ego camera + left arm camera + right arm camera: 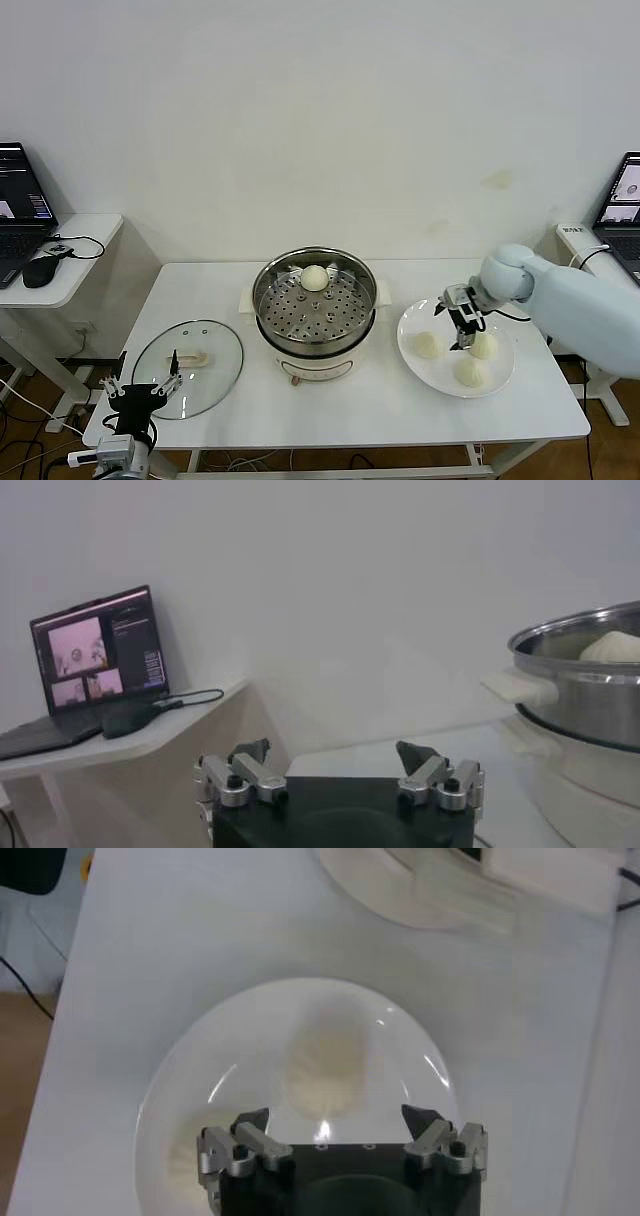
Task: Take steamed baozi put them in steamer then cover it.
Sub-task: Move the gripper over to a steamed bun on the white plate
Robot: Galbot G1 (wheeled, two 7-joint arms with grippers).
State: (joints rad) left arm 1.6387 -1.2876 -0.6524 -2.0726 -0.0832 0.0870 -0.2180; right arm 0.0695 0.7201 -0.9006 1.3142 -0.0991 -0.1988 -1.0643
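Four baozi were what I counted: one (314, 278) inside the steamer (344, 262), against its far wall, and three (429, 345) on the single white plate (412, 322) just right of the steamer. My right gripper (461, 322) hung over that plate with jaws spread, holding nothing. One cover (212, 345) lay flat left of the steamer; my left gripper (143, 385) waited open at its near edge. I could read no writing anywhere.

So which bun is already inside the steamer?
The single bun at the steamer's far side. The other three lie on the white plate.
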